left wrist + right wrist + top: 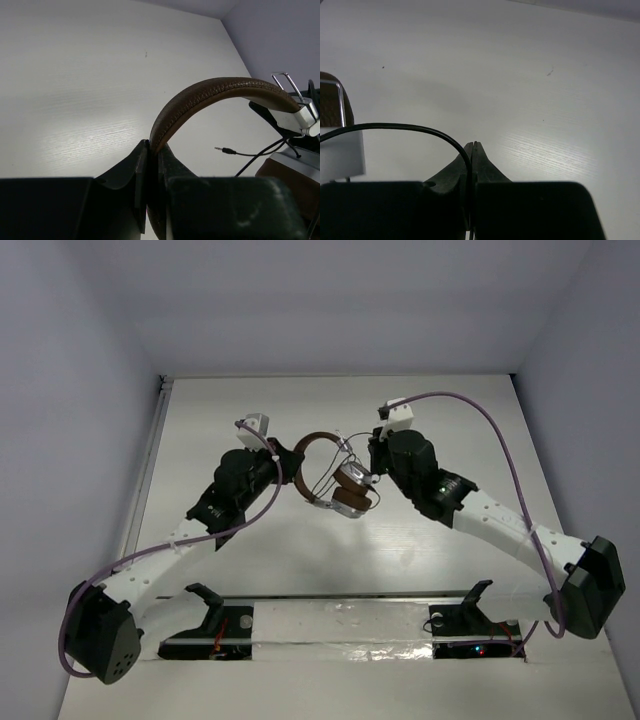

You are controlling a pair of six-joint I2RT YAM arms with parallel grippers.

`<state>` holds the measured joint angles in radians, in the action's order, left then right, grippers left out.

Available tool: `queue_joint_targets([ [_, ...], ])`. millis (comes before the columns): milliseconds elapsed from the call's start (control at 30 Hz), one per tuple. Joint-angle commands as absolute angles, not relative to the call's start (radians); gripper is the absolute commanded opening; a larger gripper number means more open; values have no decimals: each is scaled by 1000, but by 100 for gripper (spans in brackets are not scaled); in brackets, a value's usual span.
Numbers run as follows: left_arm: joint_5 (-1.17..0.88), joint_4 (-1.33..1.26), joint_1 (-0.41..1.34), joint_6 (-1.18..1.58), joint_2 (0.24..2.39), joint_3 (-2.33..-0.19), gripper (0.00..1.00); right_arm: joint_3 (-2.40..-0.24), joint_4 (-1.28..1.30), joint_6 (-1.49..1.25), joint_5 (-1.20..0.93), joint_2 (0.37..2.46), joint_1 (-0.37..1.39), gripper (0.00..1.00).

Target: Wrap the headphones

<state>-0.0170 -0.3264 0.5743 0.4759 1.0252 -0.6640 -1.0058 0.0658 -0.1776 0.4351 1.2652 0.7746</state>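
**Both grippers clamped: left on headband, right on cord**

Left gripper [148, 146] was closed, its jaws pinched on the middle of the brown headband [215, 90]. From the fingertips the band arched up and off to the right in the wrist view. It ended in a silver yoke [300, 117] at the far end of the arch. Under the arch, just ahead of the fingers, the cord's plug [227, 150] hung free and did not touch the band.

Right gripper [473, 146] was closed as well. The thin dark cord [410, 126] ran into the seam between its jaws, then looped up and away to the left of the fingers. It led toward a silver-and-brown piece of the headset at the left edge of that view.

From overhead, the two grippers faced each other with the headphones [335, 475] strung between them. The headband sat on the left gripper's side. The ear cups [352, 492] were folded together, lower in the view and closer to the right gripper, toward the arm bases. I couldn't tell whether the cups touched the white table [300, 570] or hung above it. Purple cables [500, 435] looped along both arms, well clear of the cord.
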Motion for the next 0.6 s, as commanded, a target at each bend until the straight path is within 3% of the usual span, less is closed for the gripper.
queue_joint_targets([
  [0, -115, -522, 517, 598, 1025, -723, 0, -970, 11, -207, 365, 1224, 749, 0],
  [400, -255, -603, 454, 666, 1039, -701, 0, -940, -61, -253, 234, 1215, 703, 0],
  [567, -293, -672, 445, 762, 1060, -695, 0, -875, -190, -337, 129, 1210, 703, 5],
])
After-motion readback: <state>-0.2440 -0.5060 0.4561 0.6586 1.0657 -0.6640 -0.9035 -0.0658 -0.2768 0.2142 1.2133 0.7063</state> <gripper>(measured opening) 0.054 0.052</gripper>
